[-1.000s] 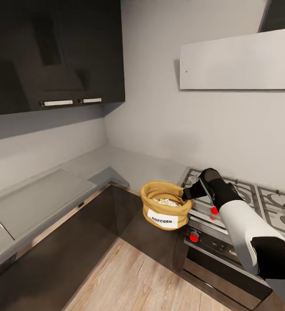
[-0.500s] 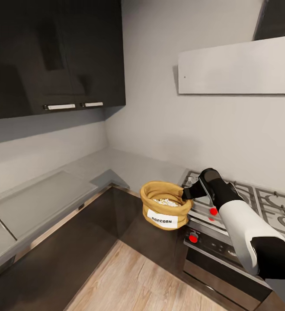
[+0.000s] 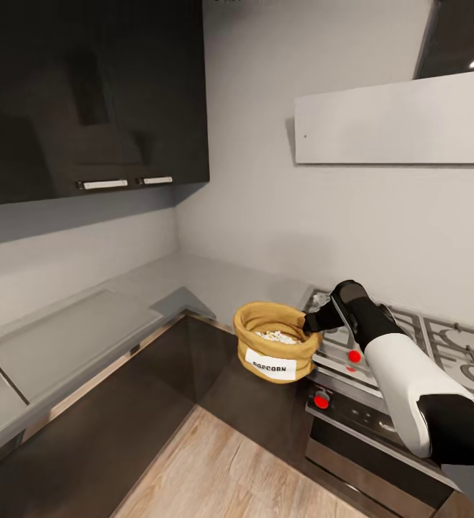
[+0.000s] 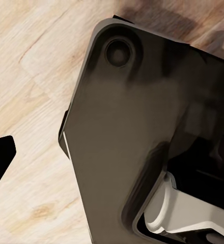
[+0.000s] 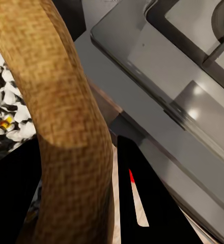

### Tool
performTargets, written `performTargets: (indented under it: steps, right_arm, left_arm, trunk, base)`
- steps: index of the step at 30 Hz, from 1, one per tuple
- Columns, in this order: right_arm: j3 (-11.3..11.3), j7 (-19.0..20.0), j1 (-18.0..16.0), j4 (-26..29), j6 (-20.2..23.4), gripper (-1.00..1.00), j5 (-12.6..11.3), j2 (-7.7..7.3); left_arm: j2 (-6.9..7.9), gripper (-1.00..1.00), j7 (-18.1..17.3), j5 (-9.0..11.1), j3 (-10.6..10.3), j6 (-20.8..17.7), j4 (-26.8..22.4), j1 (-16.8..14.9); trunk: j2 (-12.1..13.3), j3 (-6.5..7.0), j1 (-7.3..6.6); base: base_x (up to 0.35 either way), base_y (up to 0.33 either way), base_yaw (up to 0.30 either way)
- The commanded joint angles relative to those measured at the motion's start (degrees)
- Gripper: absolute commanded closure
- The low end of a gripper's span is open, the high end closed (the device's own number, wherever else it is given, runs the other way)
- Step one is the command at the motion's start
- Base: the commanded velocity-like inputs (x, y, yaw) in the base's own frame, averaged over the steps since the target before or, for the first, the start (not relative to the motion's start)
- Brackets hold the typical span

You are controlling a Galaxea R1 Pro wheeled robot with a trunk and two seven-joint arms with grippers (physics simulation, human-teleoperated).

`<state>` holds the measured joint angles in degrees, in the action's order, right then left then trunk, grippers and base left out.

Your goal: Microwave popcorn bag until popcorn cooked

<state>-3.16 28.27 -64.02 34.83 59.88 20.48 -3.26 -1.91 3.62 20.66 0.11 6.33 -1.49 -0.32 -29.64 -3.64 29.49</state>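
- Carrying: right gripper pinched shut on the rolled rim of the popcorn bag, upright, in the air before the gas hob.
- Bag hangs left of the fingers; popcorn inside.
- Left gripper: can't tell its state.
- Microwave unsighted, so direction to it is unknown.

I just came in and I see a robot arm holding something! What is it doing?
The robot's right gripper has its jaws pinched on the rolled rim of a small tan cloth popcorn bag with a white POPCORN label. It holds the bag up in the air, over the wood floor, beside the steel gas hob. Pale popcorn bits sit inside the bag. The grey countertop lies off to the left.
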Motion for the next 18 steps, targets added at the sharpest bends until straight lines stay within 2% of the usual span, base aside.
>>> performTargets:
  steps: [1, 13, 18]
  right_arm:
    - [-0.3, 0.6, 0.0, 0.1, 0.1, 1.0, 0.5, -0.04]
    - [-0.3, 0.8, 0.0, 0.1, 0.1, 1.0, 0.5, -0.07]
    - [-0.3, 0.8, 0.0, -0.6, 0.1, 1.0, 0.4, -0.08]
  left_arm:
    - [-0.02, -1.0, 0.2, 0.2, 0.0, 0.1, 0.0, 0.0]
    - [-0.08, -1.0, 0.2, 0.0, -0.2, 0.3, 0.0, 0.0]
    - [-0.26, -1.0, 0.3, 0.2, 0.1, 0.3, 0.0, 0.0]
  trunk:
    - [-0.1, -0.02, 0.03]
    - [-0.1, 0.84, 0.03]
    - [-0.1, 0.84, 0.03]
  base:
    - [0.0, 0.0, 0.0]
    - [0.0, 0.0, -0.012]
    - [-0.238, 0.0, -0.001]
